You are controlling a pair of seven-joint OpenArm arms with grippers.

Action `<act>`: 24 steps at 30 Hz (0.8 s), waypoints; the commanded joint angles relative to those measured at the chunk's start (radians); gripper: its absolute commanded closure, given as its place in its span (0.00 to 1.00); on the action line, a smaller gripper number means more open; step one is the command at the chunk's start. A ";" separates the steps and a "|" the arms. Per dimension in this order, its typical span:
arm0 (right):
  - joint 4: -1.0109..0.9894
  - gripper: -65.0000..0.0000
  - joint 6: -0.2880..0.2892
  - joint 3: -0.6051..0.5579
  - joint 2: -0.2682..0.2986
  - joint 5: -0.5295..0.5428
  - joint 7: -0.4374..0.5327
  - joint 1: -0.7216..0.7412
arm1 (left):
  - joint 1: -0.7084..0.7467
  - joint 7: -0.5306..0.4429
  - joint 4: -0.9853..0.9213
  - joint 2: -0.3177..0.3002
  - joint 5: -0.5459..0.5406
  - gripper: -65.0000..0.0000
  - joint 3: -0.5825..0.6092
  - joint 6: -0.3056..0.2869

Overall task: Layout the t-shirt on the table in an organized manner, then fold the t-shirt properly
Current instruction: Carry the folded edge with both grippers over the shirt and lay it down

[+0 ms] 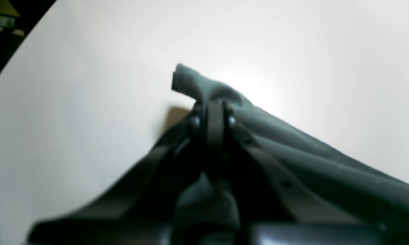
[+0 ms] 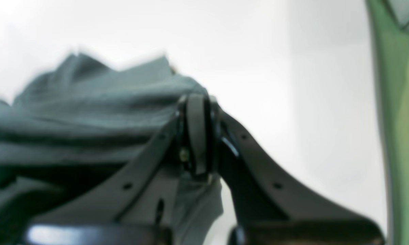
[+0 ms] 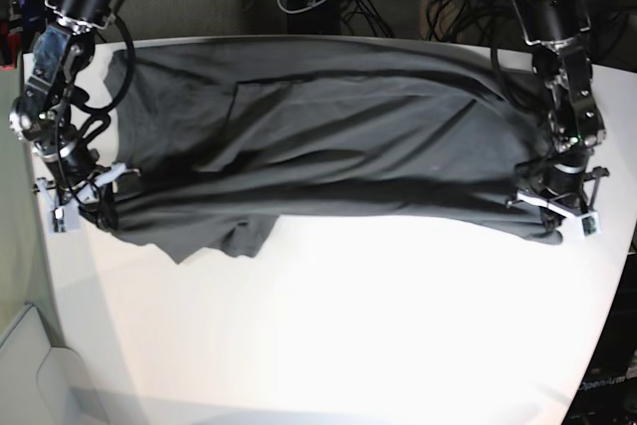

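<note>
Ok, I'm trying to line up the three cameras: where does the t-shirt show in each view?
Left wrist: the t-shirt runs from centre to lower right, pinched in the shut left pincer.
Right wrist: it fills the left half, pinched in the shut right pincer.
Base: spread across the upper half, between both arms.
Shared landmark: the white table.

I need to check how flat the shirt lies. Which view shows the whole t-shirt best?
The base view: the t-shirt spreads across the table. Both wrist views show only bunched, blurred cloth at the jaws.
</note>
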 commanded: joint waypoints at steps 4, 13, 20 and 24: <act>0.017 1.00 -0.001 0.009 0.015 0.014 0.021 -0.011 | 0.018 -0.022 0.017 -0.019 -0.033 0.99 -0.003 0.006; 0.052 1.00 -0.001 0.009 0.015 0.014 0.021 -0.062 | 0.078 -0.022 0.103 -0.019 -0.035 0.99 -0.003 0.006; 0.043 1.00 -0.001 0.001 0.012 0.012 0.021 -0.085 | 0.118 -0.022 0.118 -0.019 -0.035 0.99 -0.003 0.006; 0.005 1.00 -0.001 0.000 0.013 0.011 0.021 -0.082 | 0.126 -0.022 0.118 -0.019 -0.035 0.99 -0.003 0.006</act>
